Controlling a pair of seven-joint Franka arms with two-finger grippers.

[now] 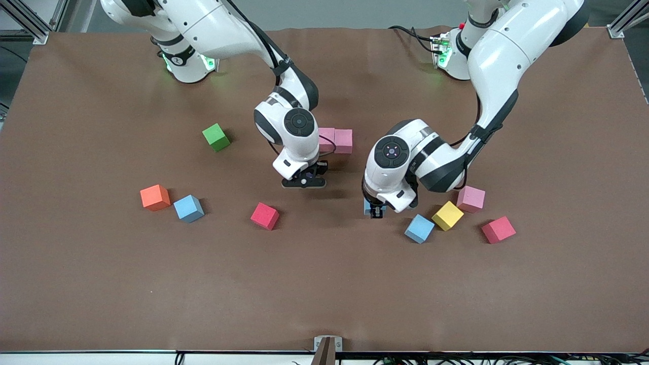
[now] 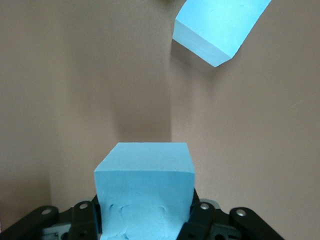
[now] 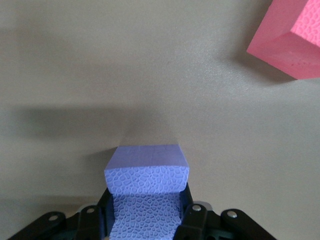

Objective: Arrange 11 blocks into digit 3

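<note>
In the front view you see the left gripper (image 1: pixel 375 212) low over the brown table (image 1: pixel 101 284), with only a sliver of a light blue block (image 1: pixel 367 205) showing beside its fingers. The right gripper (image 1: pixel 304 180) hangs over the table's middle, and from here you cannot see what it carries. 2 pink blocks (image 1: pixel 336 140) sit touching side by side, partly hidden by the right arm's wrist. Toward the left arm's end you have a pink block (image 1: pixel 471 198), a yellow block (image 1: pixel 447 215), a second light blue block (image 1: pixel 420 228) and a red block (image 1: pixel 498 229) lying close together. Toward the right arm's end lie another red block (image 1: pixel 264 216), a third light blue block (image 1: pixel 188 208), an orange cube (image 1: pixel 154 197) and a green cube (image 1: pixel 216 137).

The left wrist view gives you what the front view hides: the left gripper (image 2: pixel 145 220) is clamped on the light blue block (image 2: pixel 144 192), fingers pressing its 2 sides. You also see the corner of the second light blue block (image 2: pixel 217 27) resting on the table.

The right wrist view shows you the right gripper (image 3: pixel 146 217) closed on a purple block (image 3: pixel 146 185), which the front view does not show at all. The corner of the red block (image 3: pixel 292 42) lies on the table, well apart from it.
</note>
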